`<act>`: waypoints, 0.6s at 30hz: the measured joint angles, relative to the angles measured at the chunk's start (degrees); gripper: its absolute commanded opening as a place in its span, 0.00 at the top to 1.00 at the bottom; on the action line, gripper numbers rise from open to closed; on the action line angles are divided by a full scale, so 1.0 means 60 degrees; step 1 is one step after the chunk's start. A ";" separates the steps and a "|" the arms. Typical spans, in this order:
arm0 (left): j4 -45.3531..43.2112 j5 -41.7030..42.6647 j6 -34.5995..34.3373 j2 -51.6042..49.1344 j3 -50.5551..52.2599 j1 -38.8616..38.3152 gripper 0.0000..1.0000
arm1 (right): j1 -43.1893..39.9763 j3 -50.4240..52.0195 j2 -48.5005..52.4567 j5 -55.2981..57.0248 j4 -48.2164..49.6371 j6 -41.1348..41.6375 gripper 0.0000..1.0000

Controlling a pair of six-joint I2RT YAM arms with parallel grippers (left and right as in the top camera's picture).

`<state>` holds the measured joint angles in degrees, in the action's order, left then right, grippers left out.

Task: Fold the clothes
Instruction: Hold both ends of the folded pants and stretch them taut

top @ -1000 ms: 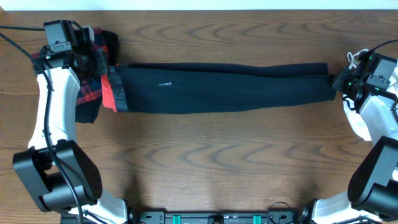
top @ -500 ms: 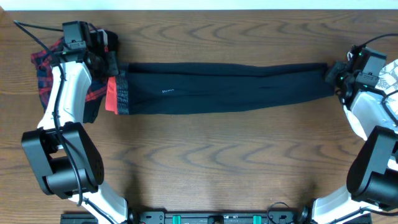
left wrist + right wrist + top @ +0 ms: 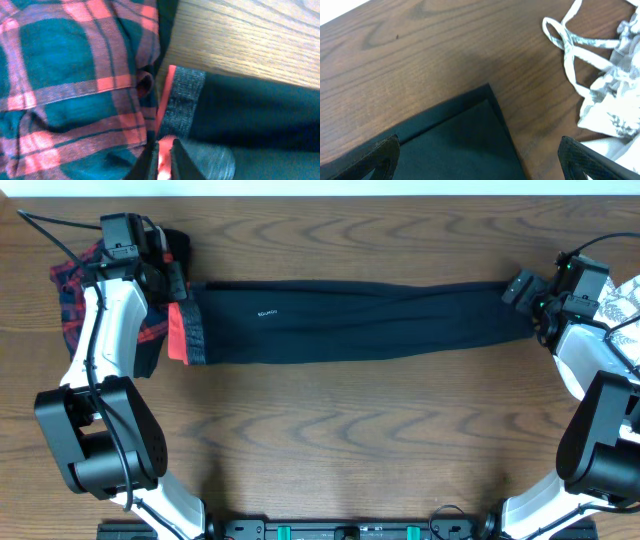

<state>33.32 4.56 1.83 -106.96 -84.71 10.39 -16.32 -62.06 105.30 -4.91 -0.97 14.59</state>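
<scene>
Long black leggings (image 3: 360,322) lie stretched flat across the table, grey-and-coral waistband (image 3: 186,332) to the left. My left gripper (image 3: 178,290) is at the waistband's top corner. In the left wrist view it (image 3: 165,161) is shut on a fold of coral waistband (image 3: 172,107). My right gripper (image 3: 530,307) stands wide open at the leg ends. In the right wrist view its fingertips (image 3: 375,157) straddle the black leg end (image 3: 455,145) without pinching it. Under my left arm lies a red-navy plaid piece (image 3: 72,300).
A white leaf-print top (image 3: 625,305) with loose straps (image 3: 570,45) lies just right of my right gripper at the table's edge. The plaid piece (image 3: 75,75) bunches close beside the waistband. Bare wood (image 3: 340,440) runs in front of the leggings.
My right gripper has opened and let go of the leg ends. The left arm shifted right a second ago, uncovering more plaid, and still pinches the waistband.
</scene>
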 measured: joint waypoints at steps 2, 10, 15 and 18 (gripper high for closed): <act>-0.0004 -0.0113 -0.0055 0.0000 0.0000 0.0000 0.86 | 0.0000 0.0000 0.0000 0.0000 -0.0124 -0.0015 0.01; -0.0062 -0.0270 -0.0364 0.0000 0.0000 0.0000 0.91 | 0.0007 -0.0007 0.0004 -0.0328 -0.0725 -0.0219 0.02; 0.0324 -0.0124 -0.0554 0.0000 0.0000 -0.0018 0.94 | 0.0025 -0.0007 0.0004 -0.0641 -0.1042 -0.0393 0.01; 0.0780 0.0251 -0.0550 0.0000 0.0000 -0.0131 0.94 | 0.0025 -0.0007 0.0004 -0.1042 -0.1155 -0.0554 0.01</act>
<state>38.00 6.07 -1.48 -106.96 -84.71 9.61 -16.16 -62.11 105.32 -11.16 -7.90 11.27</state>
